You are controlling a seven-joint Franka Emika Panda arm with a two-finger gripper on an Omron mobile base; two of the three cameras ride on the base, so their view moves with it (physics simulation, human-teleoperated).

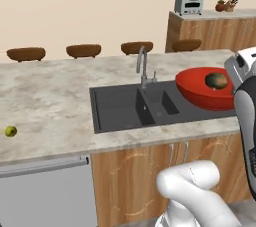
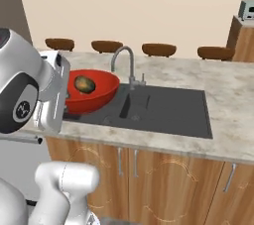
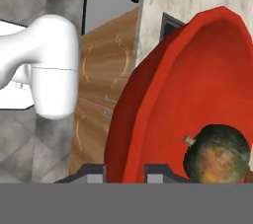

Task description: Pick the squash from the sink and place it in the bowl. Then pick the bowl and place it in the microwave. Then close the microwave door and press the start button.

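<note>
The red bowl [image 1: 200,93] [image 2: 99,97] [image 3: 197,85] hangs tilted over the counter beside the small-basin end of the dark sink [image 1: 125,108] [image 2: 168,107]. The dark green squash [image 1: 216,80] [image 2: 85,84] [image 3: 217,154] lies inside the bowl. My gripper [image 3: 124,171] is shut on the bowl's near rim, one fingertip inside and one outside. In the base views the white hand [image 1: 239,67] [image 2: 51,92] stands at the bowl's edge. The microwave and its door are out of view.
A curved steel faucet [image 1: 143,68] [image 2: 127,63] rises behind the sink. A yellow-green fruit [image 1: 10,131] lies far left on the counter. Brown stools [image 1: 83,50] line the far side. A toaster [image 1: 188,5] sits on a back cabinet. Wooden cabinet doors [image 2: 149,184] are below.
</note>
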